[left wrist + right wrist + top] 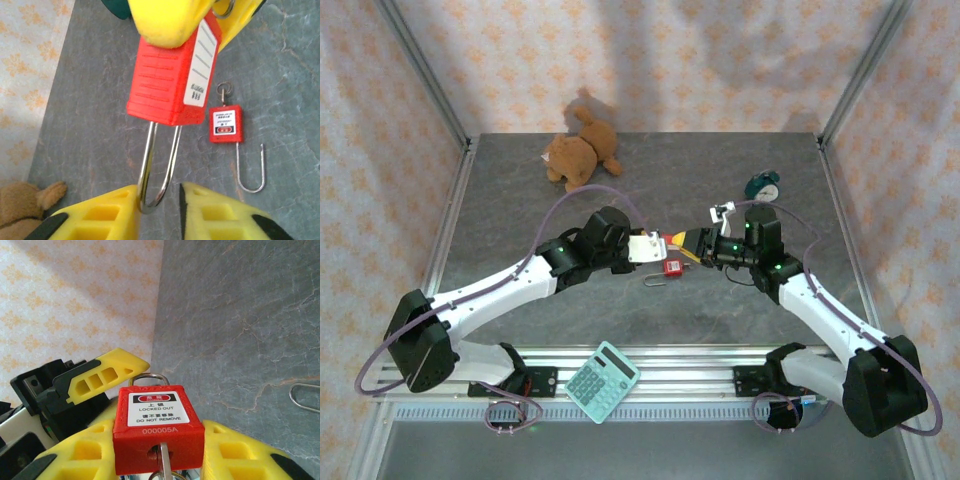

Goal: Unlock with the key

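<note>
The right gripper (159, 450) is clamping a red padlock (158, 422) by its body above the table (240, 315), its key (163, 457) cut off at the frame's bottom edge. The left gripper (159, 200) is holding its fingers apart around the shackle (149, 160). A second padlock (225, 125) is lying nearby; a teddy bear (582, 155) is sitting farther back.

Key (164, 457) bow cut off at bottom edge. Held padlock (159, 432) shackle mostly hidden behind body. Loose padlock (306, 397) cropped at right edge. Teddy (25, 202) cropped at corner.
</note>
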Motion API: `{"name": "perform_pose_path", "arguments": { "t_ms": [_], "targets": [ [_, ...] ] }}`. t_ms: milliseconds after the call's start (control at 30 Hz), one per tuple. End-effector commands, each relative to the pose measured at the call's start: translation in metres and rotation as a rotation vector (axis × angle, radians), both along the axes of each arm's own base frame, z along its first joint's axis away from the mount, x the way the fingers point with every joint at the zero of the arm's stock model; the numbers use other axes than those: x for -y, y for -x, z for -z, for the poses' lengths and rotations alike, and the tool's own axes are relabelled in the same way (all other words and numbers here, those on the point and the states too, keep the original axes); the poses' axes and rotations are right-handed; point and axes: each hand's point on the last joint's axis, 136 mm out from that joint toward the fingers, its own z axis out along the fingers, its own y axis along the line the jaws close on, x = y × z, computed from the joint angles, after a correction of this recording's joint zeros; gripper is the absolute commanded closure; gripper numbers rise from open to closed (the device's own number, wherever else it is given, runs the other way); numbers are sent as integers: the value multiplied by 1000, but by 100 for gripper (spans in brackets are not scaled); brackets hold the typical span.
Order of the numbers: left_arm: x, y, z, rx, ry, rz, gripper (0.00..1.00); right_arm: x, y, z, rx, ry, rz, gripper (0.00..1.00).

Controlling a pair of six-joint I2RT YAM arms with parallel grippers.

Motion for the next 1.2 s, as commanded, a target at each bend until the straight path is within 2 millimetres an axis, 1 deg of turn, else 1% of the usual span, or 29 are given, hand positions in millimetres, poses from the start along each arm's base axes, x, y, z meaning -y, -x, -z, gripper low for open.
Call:
{"name": "perform_pose_path", "arguments": {
  "t_ms": [0, 100, 333, 400, 600, 767, 933, 1167],
  "targets": [
    [5, -7, -15, 30, 40, 7, 84, -1, 5, -12, 61, -18, -25, 73],
    [4, -7, -14, 18, 42, -2, 100, 0, 5, -10, 61, -9, -21, 73],
    [4, -2, -11, -16, 32, 14, 100, 0, 5, -6, 54, -6, -17, 72],
    [6, 0, -14, -22, 39, 26, 100, -1, 4, -6, 53, -7, -20, 70],
    [12, 5, -19, -48, 56, 57, 100, -6, 3, -6, 56, -12, -33, 69],
    [13, 7, -14, -71, 50, 67, 100, -9, 3, -7, 59, -13, -41, 68],
    [5, 8, -5, -70, 13, 49, 100, -5, 1, -9, 71, 4, -12, 71],
    [-15, 7, -3, -50, -7, 3, 100, 1, 0, -11, 73, 8, 7, 72]
  ]
}}
